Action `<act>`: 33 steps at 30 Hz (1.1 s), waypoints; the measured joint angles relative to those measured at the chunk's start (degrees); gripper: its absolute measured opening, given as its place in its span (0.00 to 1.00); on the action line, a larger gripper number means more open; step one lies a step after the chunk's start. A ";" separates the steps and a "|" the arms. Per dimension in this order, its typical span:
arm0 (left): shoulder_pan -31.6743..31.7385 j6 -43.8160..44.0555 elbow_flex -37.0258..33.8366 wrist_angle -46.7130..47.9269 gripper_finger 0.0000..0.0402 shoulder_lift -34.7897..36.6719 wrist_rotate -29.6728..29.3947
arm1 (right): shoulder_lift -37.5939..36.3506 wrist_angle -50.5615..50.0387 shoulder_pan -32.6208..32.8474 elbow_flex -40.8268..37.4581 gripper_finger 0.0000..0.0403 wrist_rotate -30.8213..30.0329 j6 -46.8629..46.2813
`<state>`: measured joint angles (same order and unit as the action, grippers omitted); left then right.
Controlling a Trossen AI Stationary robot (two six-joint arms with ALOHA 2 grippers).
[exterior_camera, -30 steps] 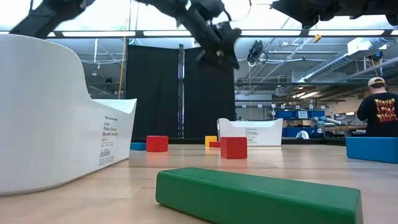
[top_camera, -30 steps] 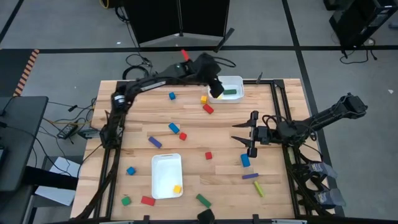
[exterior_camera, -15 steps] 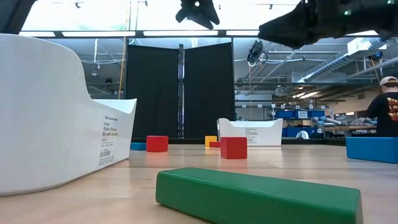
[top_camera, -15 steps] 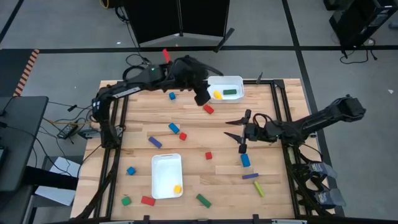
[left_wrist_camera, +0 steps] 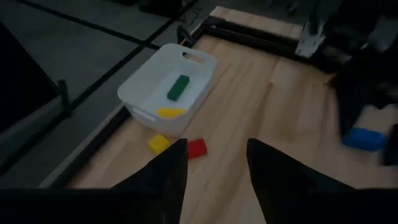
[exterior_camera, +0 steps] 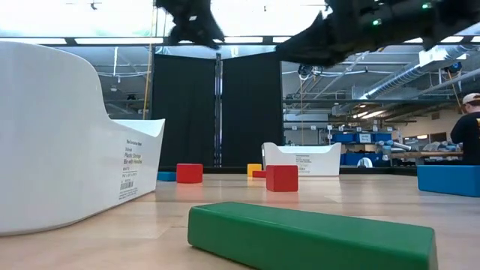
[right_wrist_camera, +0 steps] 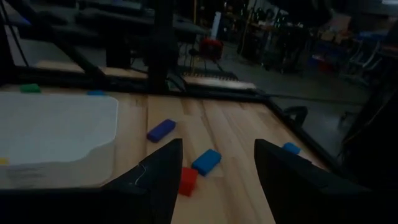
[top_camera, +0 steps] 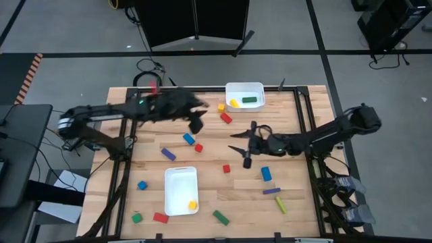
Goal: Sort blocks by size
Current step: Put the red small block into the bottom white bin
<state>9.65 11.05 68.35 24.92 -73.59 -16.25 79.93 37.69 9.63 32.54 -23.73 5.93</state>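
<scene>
Between picks: my left gripper (top_camera: 196,125) and right gripper (top_camera: 240,151) hovered parted and empty above loose blocks (top_camera: 190,139), two bars lying in the far tray (top_camera: 234,88); next, probably descending onto one.

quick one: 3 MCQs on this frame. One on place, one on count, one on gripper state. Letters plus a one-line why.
1. Where does the small red cube next to the small yellow cube lie?
A. Inside the far white plastic tray
B. On the wooden table just outside that tray
C. Inside the near white tray

2. How many blocks lie in the far white plastic tray?
A. None
B. Two
C. Five

3. How do the left gripper's jaws stand?
A. Apart, holding nothing
B. Shut on a blue bar
C. Shut on a green bar

Key: 1 B, the small red cube and small yellow cube sit on bare wood beside the far white plastic tray. 2 B, only a green bar and a yellow block lie inside. 3 A, the left gripper shows a clear gap with table between its fingers.
</scene>
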 joint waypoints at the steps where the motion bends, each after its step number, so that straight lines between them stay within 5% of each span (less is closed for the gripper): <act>1: -0.13 1.39 -3.78 -2.38 0.43 2.89 0.00 | 1.88 -0.06 -0.14 1.48 0.52 0.12 -0.43; 7: -0.30 7.76 -21.81 -9.61 0.43 17.35 -1.46 | 14.52 -1.30 -1.36 11.75 0.54 3.45 -4.48; 13: -0.29 10.67 -32.02 -15.18 0.43 27.44 -1.97 | 26.38 -11.50 -2.21 23.72 0.57 3.40 -8.02; 22: -0.31 11.64 -34.96 -14.97 0.43 31.69 -1.89 | 36.97 -20.54 -4.62 34.24 0.67 6.59 -13.96; 33: -0.95 11.67 -34.96 -15.27 0.43 31.66 -1.44 | 42.84 -27.45 -5.70 40.61 0.68 5.41 -16.88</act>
<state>8.71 22.72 33.39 9.65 -41.93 -17.69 122.77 10.24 3.92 73.14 -18.31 -10.95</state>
